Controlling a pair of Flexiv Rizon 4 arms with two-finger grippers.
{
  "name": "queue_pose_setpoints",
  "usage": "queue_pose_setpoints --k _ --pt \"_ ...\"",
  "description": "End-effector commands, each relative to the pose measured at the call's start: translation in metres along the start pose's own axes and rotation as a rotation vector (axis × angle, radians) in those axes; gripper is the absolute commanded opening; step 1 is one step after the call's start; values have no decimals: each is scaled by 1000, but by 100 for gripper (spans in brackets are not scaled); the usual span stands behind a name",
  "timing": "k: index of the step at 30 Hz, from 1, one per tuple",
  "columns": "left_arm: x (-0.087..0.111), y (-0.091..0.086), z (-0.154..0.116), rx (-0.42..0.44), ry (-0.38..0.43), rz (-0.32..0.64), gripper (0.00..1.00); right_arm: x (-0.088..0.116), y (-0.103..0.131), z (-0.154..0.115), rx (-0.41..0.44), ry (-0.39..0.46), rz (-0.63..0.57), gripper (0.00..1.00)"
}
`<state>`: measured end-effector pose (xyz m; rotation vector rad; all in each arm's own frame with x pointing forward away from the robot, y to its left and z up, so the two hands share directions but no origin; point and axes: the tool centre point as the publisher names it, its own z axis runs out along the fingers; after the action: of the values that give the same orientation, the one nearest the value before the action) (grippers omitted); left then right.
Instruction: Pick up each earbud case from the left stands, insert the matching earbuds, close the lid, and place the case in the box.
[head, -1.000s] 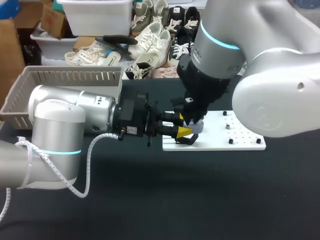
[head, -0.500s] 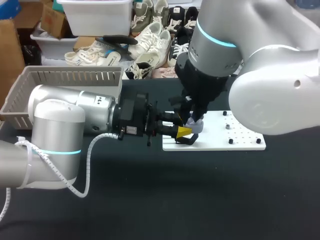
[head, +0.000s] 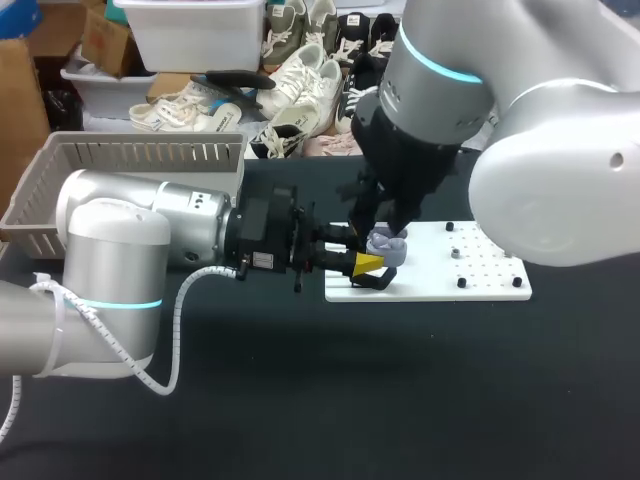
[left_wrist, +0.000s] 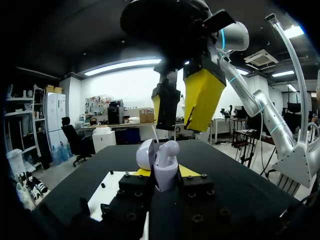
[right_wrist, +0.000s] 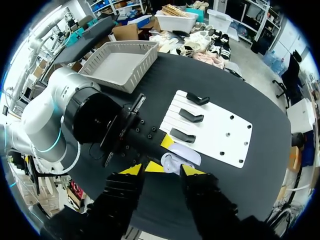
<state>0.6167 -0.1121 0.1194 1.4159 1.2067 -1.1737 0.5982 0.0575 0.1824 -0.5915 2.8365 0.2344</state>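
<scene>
Case (left_wrist: 159, 172), lid open, earbud (left_wrist: 168, 150) seated, is pinched by left gripper (head: 362, 254), whose tips are mostly hidden. Right gripper (left_wrist: 181, 105) is opening at case's 12 o'clock.

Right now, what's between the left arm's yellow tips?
An open earbud case, an earbud standing in it, gripped by the left end effector; the left wrist view shows it.

The earbud case (head: 386, 247), pale lavender-white, stands upright just right of the head view's middle, clamped from both sides by the left pincer (head: 366, 260). Its lid (left_wrist: 146, 154) is tipped open, and a white earbud (left_wrist: 168, 150) stands in the case. Three black stands (right_wrist: 191, 116) lie in a row on a white plate (right_wrist: 220, 135). The grey slatted box (head: 150, 155) sits at the upper left.
</scene>
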Motion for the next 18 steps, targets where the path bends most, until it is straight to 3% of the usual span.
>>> queue_pose_setpoints --k 1,18 --pt "0 -1 0 -4 -1 1 0 10 -4 -8 16 -21 6 45" --pt "0 -1 0 -4 -1 1 0 28 -20 -8 75 -8 36 44"
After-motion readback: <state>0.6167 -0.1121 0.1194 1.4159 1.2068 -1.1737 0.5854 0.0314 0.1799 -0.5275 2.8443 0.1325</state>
